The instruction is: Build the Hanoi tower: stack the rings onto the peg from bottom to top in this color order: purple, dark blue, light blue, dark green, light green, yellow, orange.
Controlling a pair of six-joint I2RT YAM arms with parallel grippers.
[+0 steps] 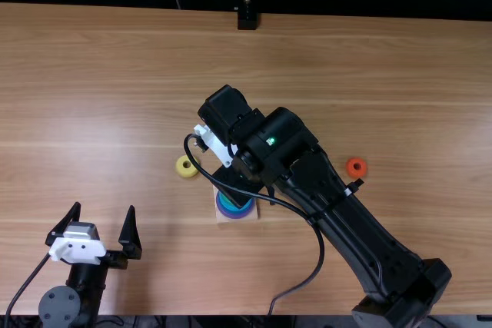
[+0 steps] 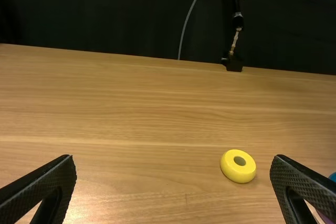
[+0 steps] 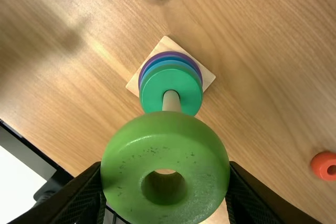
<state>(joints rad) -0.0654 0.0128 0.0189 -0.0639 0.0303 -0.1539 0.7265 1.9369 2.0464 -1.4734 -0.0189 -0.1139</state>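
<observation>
My left jaws are wide open, empty. Then yellow (image 2: 229,168), a glossy little donut on the grainy table (image 1: 430,113). Dark green (image 3: 152,91) tops the smooth peg (image 3: 171,102)'s stack, so light green (image 3: 165,132)'s next imo: scuffed, chunky, gripped in my right jaws; centre, then lower. Orange (image 3: 318,164)'s off right.
</observation>
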